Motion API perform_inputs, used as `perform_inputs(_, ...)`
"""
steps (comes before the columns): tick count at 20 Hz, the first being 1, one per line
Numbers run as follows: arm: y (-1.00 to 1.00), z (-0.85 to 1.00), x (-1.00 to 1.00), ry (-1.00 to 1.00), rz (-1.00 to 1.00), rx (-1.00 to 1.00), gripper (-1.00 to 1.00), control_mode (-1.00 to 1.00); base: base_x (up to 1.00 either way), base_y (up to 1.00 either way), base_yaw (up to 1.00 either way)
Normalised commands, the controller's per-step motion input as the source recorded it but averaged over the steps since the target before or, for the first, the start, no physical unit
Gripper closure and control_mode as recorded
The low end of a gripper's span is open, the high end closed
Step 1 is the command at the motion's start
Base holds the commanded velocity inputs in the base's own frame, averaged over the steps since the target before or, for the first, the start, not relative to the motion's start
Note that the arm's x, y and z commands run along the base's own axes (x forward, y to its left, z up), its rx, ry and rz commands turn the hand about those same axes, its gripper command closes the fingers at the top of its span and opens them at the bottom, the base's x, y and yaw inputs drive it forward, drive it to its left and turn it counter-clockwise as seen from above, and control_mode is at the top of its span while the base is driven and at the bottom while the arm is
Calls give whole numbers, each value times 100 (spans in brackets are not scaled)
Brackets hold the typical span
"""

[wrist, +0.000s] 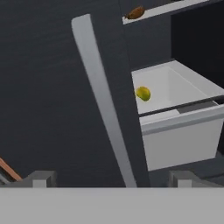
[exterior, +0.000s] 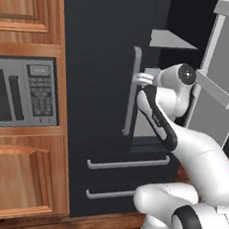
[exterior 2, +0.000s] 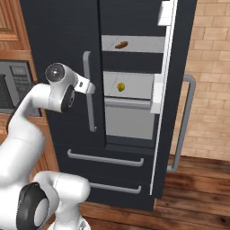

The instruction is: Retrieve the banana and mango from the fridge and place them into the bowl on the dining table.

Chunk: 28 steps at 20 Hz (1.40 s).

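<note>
Fridge (exterior: 99,85) fills the left base view, left door shut, right door swung open; the gripper (exterior: 142,79) sits at the silver bar handle (exterior: 133,91) of the shut door.
In the right base view the banana (exterior 2: 121,45) lies on an upper shelf and the mango (exterior 2: 121,87) on the shelf below, gripper (exterior 2: 90,86) beside the handle (exterior 2: 91,92).
In the hand view the jaws stand wide apart, empty, the handle (wrist: 103,98) between them; mango (wrist: 143,93) in the white drawer (wrist: 183,131), banana (wrist: 135,12) above
</note>
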Motion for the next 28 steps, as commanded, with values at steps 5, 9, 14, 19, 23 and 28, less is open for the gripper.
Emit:
perform_inputs(5,-4,-2,77,1,0,0,-100,-100,0,0,0)
perform_inputs(9,31,-14,83,3,0,0,-100,-100,0,0,0)
perform_inputs(14,17,-13,85,5,0,0,-100,-100,0,0,0)
perform_inputs(19,0,-9,86,5,0,0,-100,-100,0,0,0)
perform_inputs(23,0,-10,83,4,0,0,-100,-100,0,0,0)
perform_inputs(28,0,-24,74,0,0,0,-100,-100,0,0,0)
